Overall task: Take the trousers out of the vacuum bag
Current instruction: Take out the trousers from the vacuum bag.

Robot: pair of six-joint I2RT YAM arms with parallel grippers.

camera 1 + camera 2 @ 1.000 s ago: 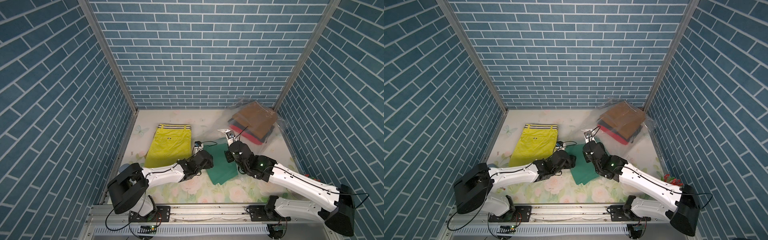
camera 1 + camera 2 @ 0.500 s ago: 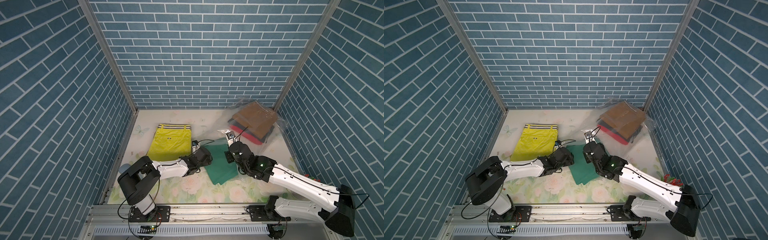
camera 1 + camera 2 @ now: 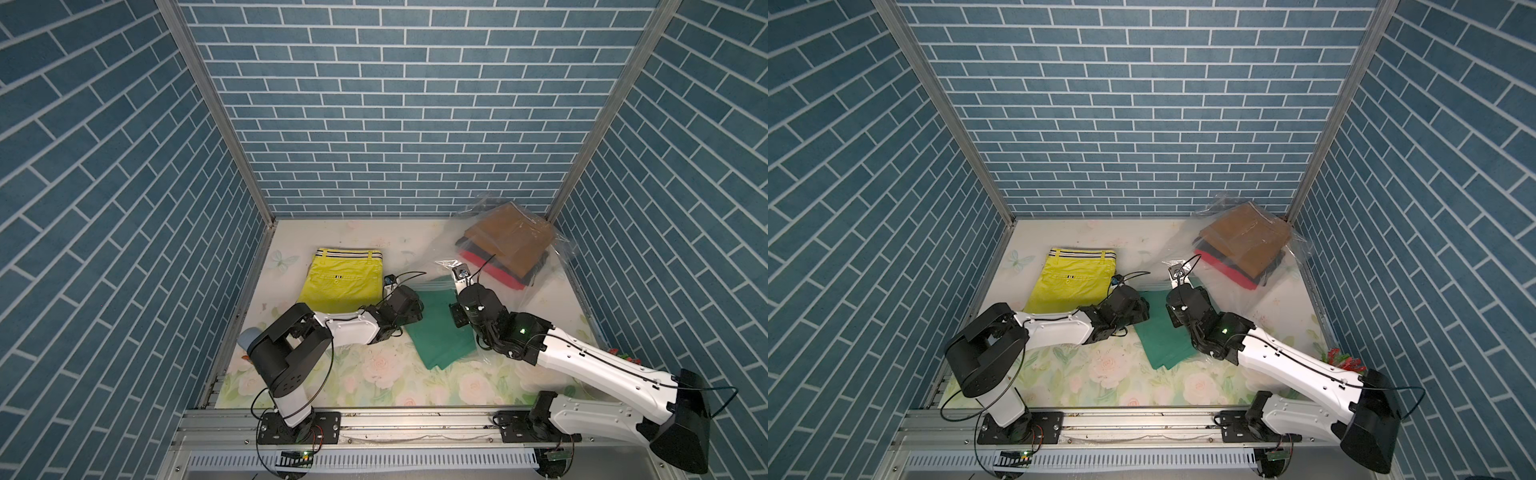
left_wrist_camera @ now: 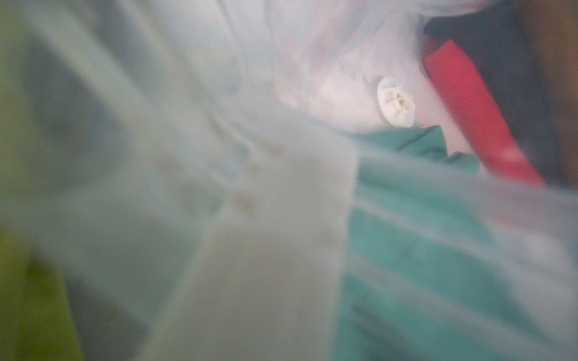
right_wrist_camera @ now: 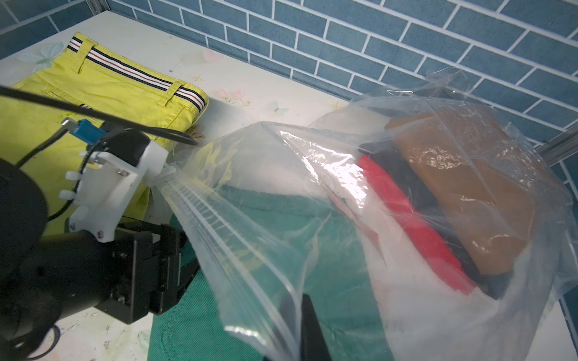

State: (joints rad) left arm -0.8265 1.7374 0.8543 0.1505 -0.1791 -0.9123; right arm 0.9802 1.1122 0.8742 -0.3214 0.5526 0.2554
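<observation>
Lime-yellow trousers (image 3: 340, 282) outside, green trousers (image 3: 440, 332) at mouth, brown-black-red stack (image 3: 511, 245) inside clear vacuum bag (image 3: 559, 253)

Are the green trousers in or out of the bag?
Partly out: the green trousers lie bare at one end, the other shows through the bag.

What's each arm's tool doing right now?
Left tool: cannot tell; tips hidden under the vacuum bag.
Right tool: closed, holding the vacuum bag's edge.
</observation>
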